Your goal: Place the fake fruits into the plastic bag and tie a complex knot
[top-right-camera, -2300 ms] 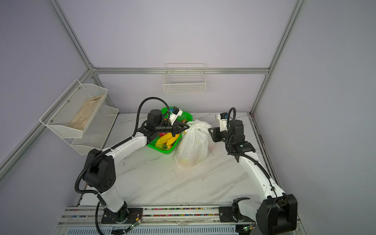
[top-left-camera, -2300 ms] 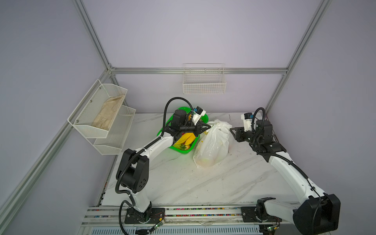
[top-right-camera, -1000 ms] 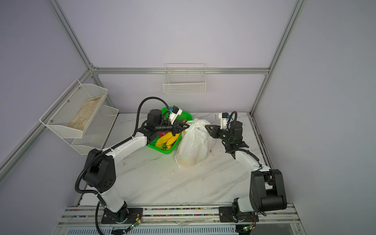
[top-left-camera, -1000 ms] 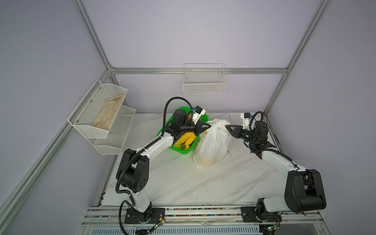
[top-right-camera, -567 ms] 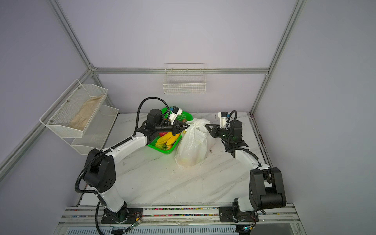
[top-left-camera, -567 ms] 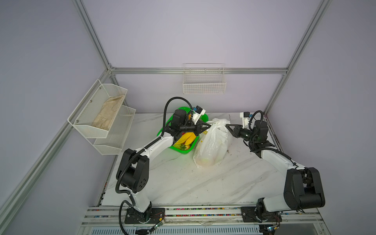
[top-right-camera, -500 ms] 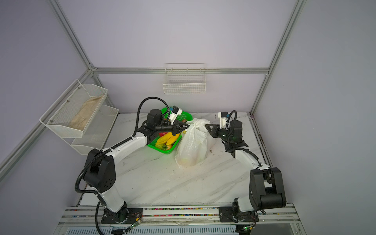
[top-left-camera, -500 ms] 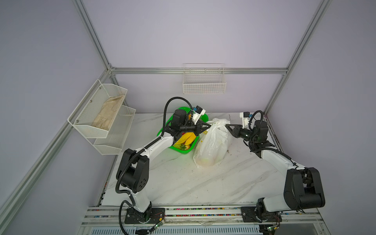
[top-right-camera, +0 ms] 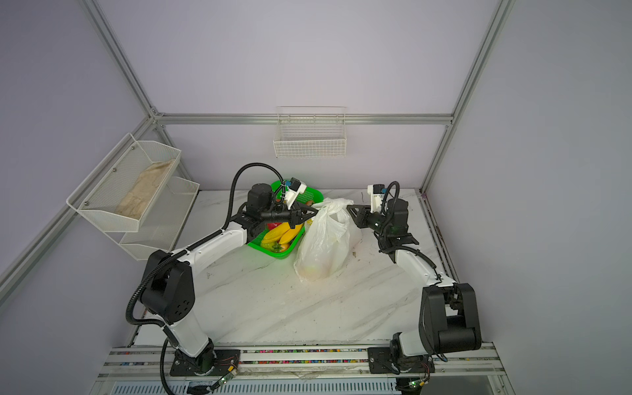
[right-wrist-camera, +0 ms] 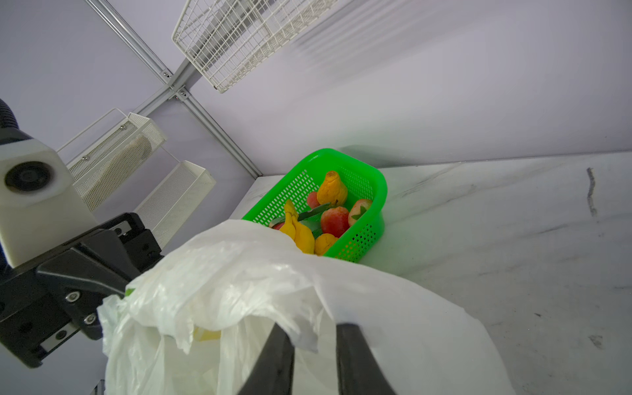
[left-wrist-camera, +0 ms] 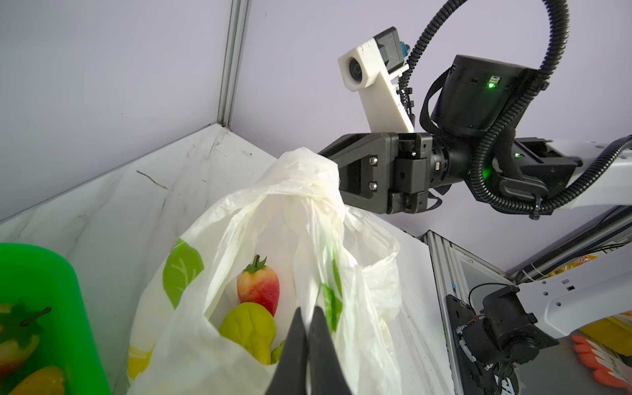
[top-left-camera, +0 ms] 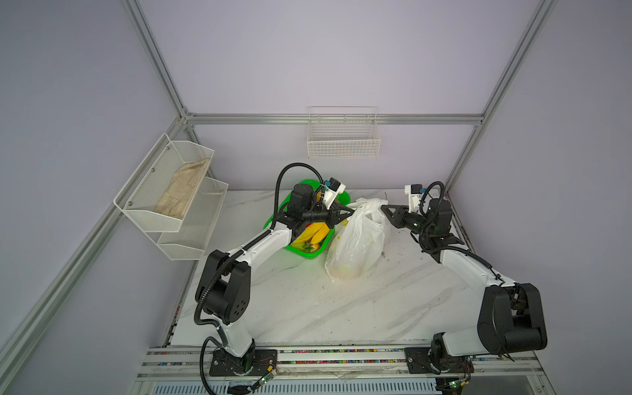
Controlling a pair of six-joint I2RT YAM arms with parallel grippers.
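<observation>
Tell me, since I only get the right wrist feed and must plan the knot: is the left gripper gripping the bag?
Observer: Yes. The left wrist view shows the left gripper shut on a strip of the plastic bag.
Operator: Any fruit inside?
Observer: A strawberry and a yellow-green pear lie in it.
Operator: Is the bag off the table?
Observer: No; in both top views its bottom appears to rest on the table.

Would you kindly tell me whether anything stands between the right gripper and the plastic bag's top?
Nothing visible does. The right gripper is at the bunched top of the plastic bag, jaws apart around a fold of it. The left gripper pinches a handle strand on the bag's other side.
</observation>
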